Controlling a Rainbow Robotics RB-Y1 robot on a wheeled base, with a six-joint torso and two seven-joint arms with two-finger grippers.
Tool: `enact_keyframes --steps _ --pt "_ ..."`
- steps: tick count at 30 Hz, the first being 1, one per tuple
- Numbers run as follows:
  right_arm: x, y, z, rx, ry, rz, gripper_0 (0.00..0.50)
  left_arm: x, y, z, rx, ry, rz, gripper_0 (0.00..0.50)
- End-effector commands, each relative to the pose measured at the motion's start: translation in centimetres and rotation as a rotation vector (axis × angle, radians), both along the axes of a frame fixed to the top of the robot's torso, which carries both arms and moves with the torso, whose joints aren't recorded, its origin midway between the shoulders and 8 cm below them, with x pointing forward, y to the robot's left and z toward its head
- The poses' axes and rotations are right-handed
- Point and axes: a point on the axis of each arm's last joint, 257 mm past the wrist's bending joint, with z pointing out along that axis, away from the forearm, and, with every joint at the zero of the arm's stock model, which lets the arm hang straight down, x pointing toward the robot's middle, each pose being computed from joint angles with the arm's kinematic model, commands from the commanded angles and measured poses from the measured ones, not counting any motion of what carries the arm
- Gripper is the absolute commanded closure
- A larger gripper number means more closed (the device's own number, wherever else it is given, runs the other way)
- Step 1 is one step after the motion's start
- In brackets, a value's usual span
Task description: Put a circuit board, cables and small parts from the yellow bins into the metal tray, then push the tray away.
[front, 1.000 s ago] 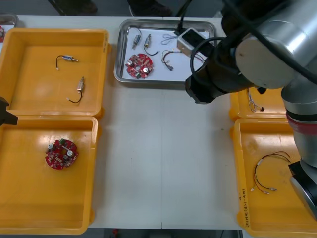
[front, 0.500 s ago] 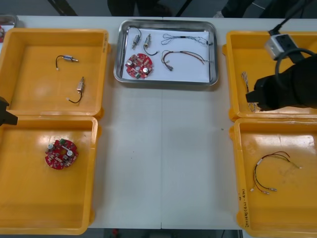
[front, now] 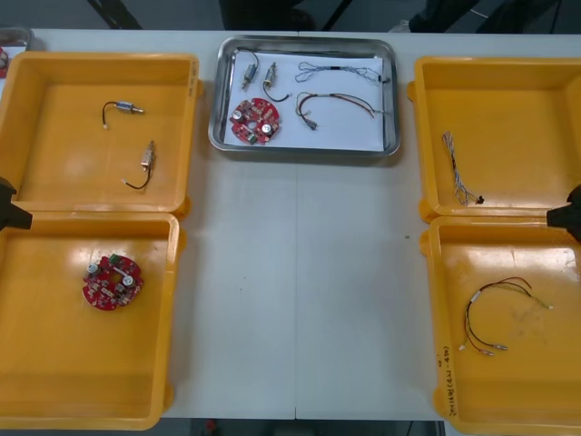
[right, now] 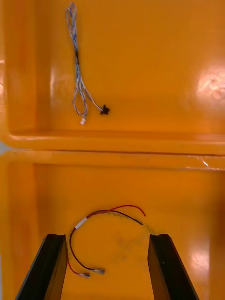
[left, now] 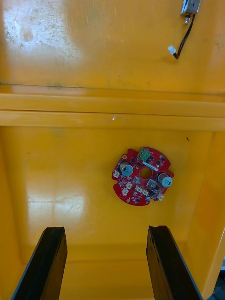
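Note:
The metal tray (front: 304, 151) stands at the table's far middle, white inside. It holds a red circuit board (front: 255, 121), two small metal parts (front: 249, 71), a twisted cable (front: 340, 71) and a red and yellow cable (front: 336, 98). My left gripper (front: 9, 207) waits at the left edge; in its wrist view it (left: 105, 265) is open above a second circuit board (left: 142, 176). My right gripper (front: 567, 216) sits at the right edge, open (right: 105, 267) over the near right bin's red and yellow cable (right: 111, 211). Nothing is between either pair of fingers.
The far left bin (front: 186, 109) holds two small metal parts (front: 127, 108) with black leads. A circuit board (front: 113, 282) lies in the near left bin. A blue and white cable (front: 458, 173) lies in the far right bin, a red and yellow cable (front: 495, 304) in the near right one.
My right arm has swung away from over the tray, across the far right bin, to the table's right edge. The left arm and the tray's contents have not moved.

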Motion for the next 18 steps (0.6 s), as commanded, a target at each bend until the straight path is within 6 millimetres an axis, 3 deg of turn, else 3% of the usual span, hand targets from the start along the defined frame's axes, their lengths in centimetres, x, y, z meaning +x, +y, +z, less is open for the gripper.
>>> enact_keyframes --steps 1,7,18 --pt "-1.4 -1.9 -0.7 -0.019 0.025 -0.059 0.0 -0.6 1.4 1.1 0.091 -0.013 -0.081 0.0" --pt "-1.7 -2.7 -2.4 0.01 0.081 -0.086 0.0 -0.6 1.4 1.1 0.091 -0.013 -0.081 0.0" --pt "-1.9 -4.8 -3.8 0.01 0.139 -0.135 0.0 -0.6 1.4 1.1 0.091 -0.013 -0.081 0.0"
